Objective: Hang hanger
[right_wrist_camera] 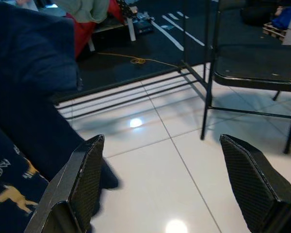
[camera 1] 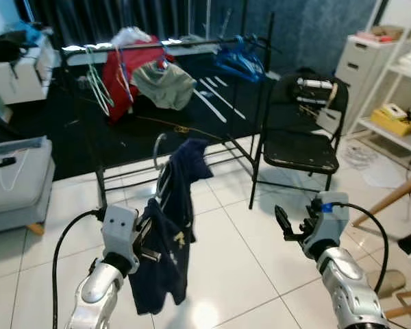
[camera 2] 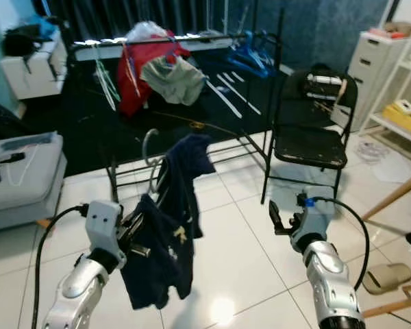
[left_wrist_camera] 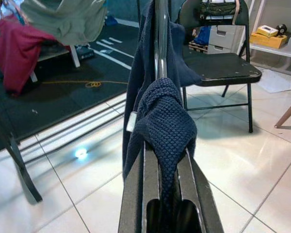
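Observation:
A silver hanger (camera 1: 158, 149) carries a navy garment (camera 1: 175, 229) with small animal prints. My left gripper (camera 1: 146, 238) is shut on the hanger's lower part, holding it upright over the white tiles. In the left wrist view the fingers (left_wrist_camera: 136, 194) pinch the metal hanger (left_wrist_camera: 160, 43) and a fold of the navy cloth (left_wrist_camera: 166, 116). The black clothes rack's rail (camera 1: 192, 43) runs across the back, well beyond the hanger. My right gripper (camera 1: 292, 226) hovers to the right of the garment, open and holding nothing; its fingers (right_wrist_camera: 83, 177) stand wide apart.
A red garment (camera 1: 127, 68), a grey one (camera 1: 163, 83), white hangers (camera 1: 98, 86) and blue hangers (camera 1: 240, 60) hang on the rack. A black folding chair (camera 1: 298, 147) stands at the right, white drawers (camera 1: 365, 68) behind it. A grey seat (camera 1: 17, 181) is at the left.

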Controlling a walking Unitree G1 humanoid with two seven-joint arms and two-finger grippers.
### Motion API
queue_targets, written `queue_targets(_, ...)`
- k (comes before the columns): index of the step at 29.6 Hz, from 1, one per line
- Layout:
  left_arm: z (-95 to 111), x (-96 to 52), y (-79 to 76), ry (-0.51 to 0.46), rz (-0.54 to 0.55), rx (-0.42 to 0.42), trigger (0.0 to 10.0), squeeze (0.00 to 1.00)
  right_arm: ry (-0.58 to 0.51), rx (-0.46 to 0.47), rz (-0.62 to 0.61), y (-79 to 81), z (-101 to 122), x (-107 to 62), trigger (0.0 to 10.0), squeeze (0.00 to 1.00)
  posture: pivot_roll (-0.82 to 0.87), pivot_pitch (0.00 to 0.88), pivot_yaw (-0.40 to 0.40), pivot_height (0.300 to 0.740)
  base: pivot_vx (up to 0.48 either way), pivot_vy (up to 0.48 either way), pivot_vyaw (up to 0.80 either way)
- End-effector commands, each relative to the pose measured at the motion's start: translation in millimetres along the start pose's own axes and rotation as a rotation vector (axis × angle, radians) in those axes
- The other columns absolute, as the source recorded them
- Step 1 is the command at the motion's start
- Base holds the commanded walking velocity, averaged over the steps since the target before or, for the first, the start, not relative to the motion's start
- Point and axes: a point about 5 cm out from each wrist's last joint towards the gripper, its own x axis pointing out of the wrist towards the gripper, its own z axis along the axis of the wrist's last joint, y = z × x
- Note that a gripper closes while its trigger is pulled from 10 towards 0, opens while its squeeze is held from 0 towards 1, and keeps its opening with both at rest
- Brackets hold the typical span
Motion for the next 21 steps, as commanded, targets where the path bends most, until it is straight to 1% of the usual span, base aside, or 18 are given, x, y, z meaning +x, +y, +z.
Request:
queue_targets(1,7.9,2.5,-1.8,-0.036,-0.021,0.024,10.0,0.0,-0.003,-0.006,0.007,1.4,0.7,2.5,10.0,0.0,-0.11,0.0,0.023,0.74,0.416,0.0,0.0)
queue_targets(5,8.3,3.0,-2.7,-0.037,-0.027,0.029,10.0,0.0,-0.003,-0.006,0.009,1.7,0.9,2.7,10.0,0.0,-0.11,0.0,0.023,0.74,0.422,0.0,0.0)
queue_targets(7,10.4,4.0,-9.1,-0.043,-0.064,0.032,10.0,0.0,-0.004,-0.008,0.013,2.3,0.6,3.1,10.0,0.0,-0.11,0.0,0.029,0.74,0.467,0.0,0.0)
queue_targets(8,10.4,4.0,-9.1,-0.043,-0.064,0.032,10.0,0.0,-0.004,-0.008,0.013,2.3,0.6,3.1,10.0,0.0,-0.11,0.0,0.029,0.74,0.48,0.0,0.0)
queue_targets(10,11.4,4.4,-13.8,-0.046,-0.091,0.039,10.0,0.0,-0.005,-0.01,0.014,2.4,0.4,3.3,10.0,0.0,-0.11,0.0,0.029,0.74,0.48,0.0,0.0)
queue_targets(16,12.6,4.0,-18.9,-0.046,-0.133,0.057,10.0,0.0,-0.004,-0.014,0.018,3.7,-0.5,3.6,10.0,0.0,-0.11,0.0,0.035,0.74,0.48,0.0,0.0)
queue_targets(18,13.3,4.0,-20.4,-0.048,-0.145,0.057,10.0,0.0,0.0,-0.018,0.021,4.2,-0.9,3.9,10.0,0.0,-0.11,0.0,0.035,0.74,0.48,0.0,-0.47)
queue_targets(21,13.8,4.0,-21.8,-0.05,-0.153,0.055,10.0,0.0,0.004,-0.019,0.022,4.4,-1.4,4.2,10.0,0.0,-0.11,0.0,0.035,0.74,0.48,0.0,-0.76)
